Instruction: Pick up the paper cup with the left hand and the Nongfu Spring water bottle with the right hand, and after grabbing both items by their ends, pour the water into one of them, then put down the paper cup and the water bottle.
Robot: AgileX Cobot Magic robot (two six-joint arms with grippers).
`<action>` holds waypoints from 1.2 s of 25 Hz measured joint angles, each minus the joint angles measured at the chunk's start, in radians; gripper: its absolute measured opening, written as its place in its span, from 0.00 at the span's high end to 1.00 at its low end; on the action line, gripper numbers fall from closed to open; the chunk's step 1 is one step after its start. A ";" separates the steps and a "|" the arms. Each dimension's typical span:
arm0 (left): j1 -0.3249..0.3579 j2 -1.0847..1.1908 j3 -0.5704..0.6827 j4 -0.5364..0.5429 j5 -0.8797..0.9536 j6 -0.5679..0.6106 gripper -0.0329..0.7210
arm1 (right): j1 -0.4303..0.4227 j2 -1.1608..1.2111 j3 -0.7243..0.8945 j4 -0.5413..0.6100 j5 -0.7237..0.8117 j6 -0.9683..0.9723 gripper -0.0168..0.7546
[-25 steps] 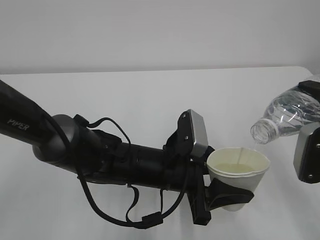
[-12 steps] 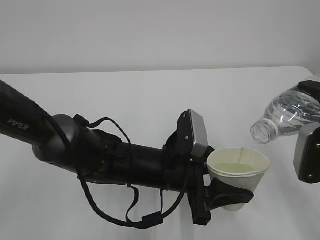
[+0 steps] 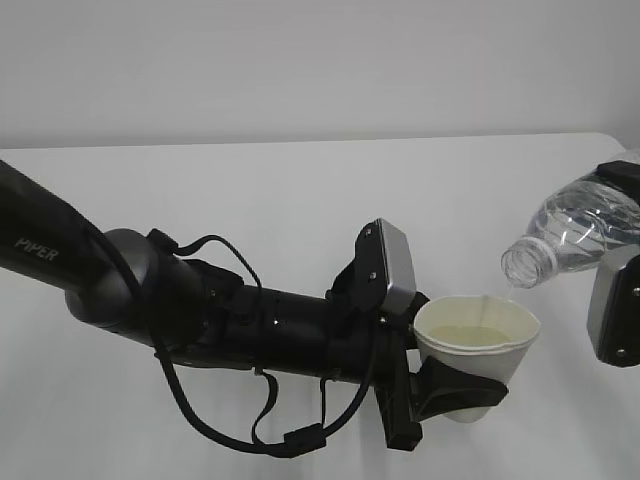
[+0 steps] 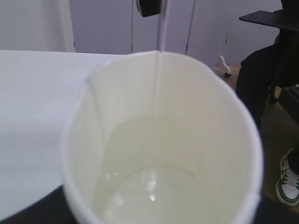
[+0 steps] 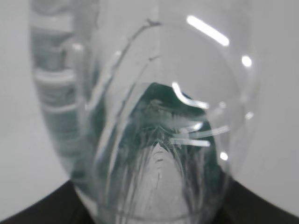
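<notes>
Exterior view shows the pour under way. The left hand (image 3: 455, 395) has its fingers closed around the lower part of the paper cup (image 3: 476, 345), holding it upright above the white desk (image 3: 300, 190). The right hand (image 3: 612, 300), at the frame's right edge, grips the water bottle (image 3: 575, 232) near its base; the bottle is tilted with its open neck down and to the left, just above the cup's far rim. A thin thread of water (image 4: 160, 70) falls along the cup's inner wall, and the left wrist view shows the water already well up the wall.

To pour well, I would keep the cup level and unmoved, and hold the bottle mouth over the inside of the rim rather than at its edge, where the stream could run down the outside. The tilt should grow slowly, since little seems left in the bottle. The squeeze on the cup looks firm, creasing its wall, so no tighter.

Count: one cup, one bottle, two arms, each holding one thing.
</notes>
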State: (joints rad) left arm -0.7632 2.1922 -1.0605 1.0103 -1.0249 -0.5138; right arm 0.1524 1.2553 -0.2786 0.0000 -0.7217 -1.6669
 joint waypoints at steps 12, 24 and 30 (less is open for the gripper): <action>0.000 0.000 0.000 0.000 0.000 0.000 0.45 | 0.000 0.000 0.000 0.000 0.000 0.000 0.52; 0.000 0.000 0.000 0.000 0.000 0.000 0.45 | 0.000 0.000 0.000 0.000 0.000 -0.002 0.52; 0.000 0.000 0.000 -0.003 0.000 0.000 0.45 | 0.000 0.000 0.000 0.000 -0.002 -0.002 0.52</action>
State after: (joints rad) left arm -0.7632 2.1922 -1.0605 1.0070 -1.0249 -0.5138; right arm 0.1524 1.2553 -0.2786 0.0000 -0.7233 -1.6687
